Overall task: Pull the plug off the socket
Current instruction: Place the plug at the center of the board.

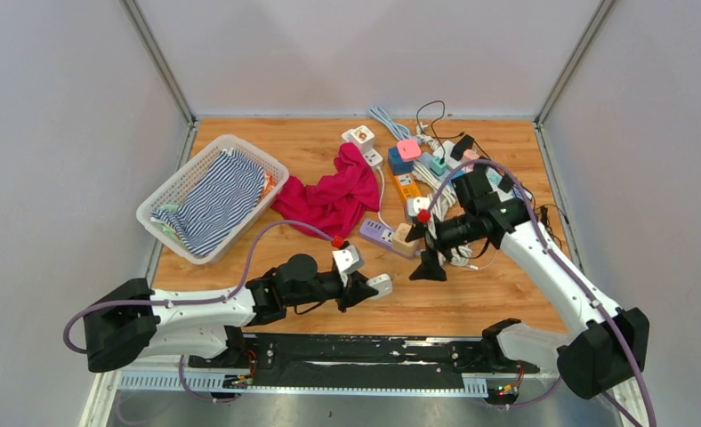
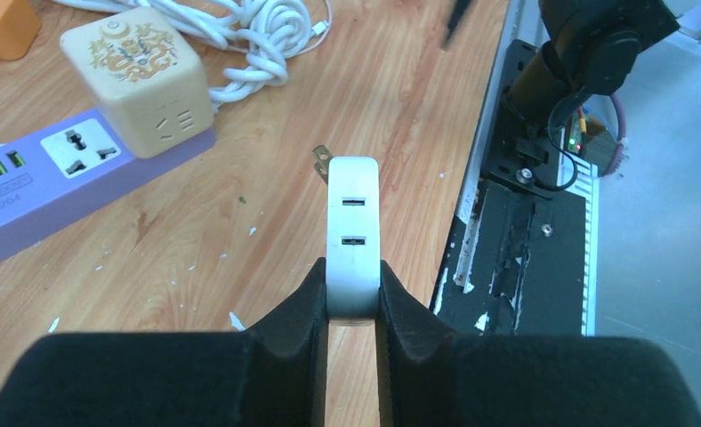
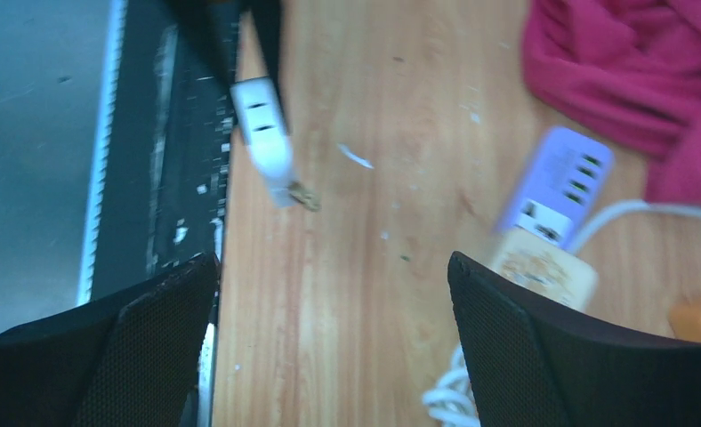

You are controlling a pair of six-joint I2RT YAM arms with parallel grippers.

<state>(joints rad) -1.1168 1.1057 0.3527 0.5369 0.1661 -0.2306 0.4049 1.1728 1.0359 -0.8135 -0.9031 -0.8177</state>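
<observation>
The left tool (image 1: 365, 286) is clenched on a white USB charger plug (image 1: 379, 285), well above the wooden tabletop (image 1: 471, 298) at about six o'clock, near the front edge. In the left wrist view the plug (image 2: 353, 236) stands between the black fingers (image 2: 298, 307). Its two USB slots face the camera and a metal prong shows bare at the far end. The plug is clear of any socket. The purple power strip (image 1: 376, 233) lies apart from it toward twelve o'clock, and a cream cube adapter (image 2: 138, 80) sits on the strip's near end.

The right tool (image 1: 423, 253) hangs released, with its jaws spread wide, above the tabletop just beside the strip at its three o'clock side. Its camera looks down between the two fingers (image 3: 151, 347) at bare wood, with the held plug (image 3: 265, 133) blurred at eleven o'clock.

A white lattice basket (image 1: 165, 191) sits at ten o'clock on the tabletop. It holds a crumpled blue-and-white striped cloth (image 1: 218, 200) that fills most of it. A magenta cloth (image 1: 334, 196) lies loose just beside the basket's three o'clock side. A heap of coloured power strips and cables (image 1: 431, 165) occupies the one o'clock area.
</observation>
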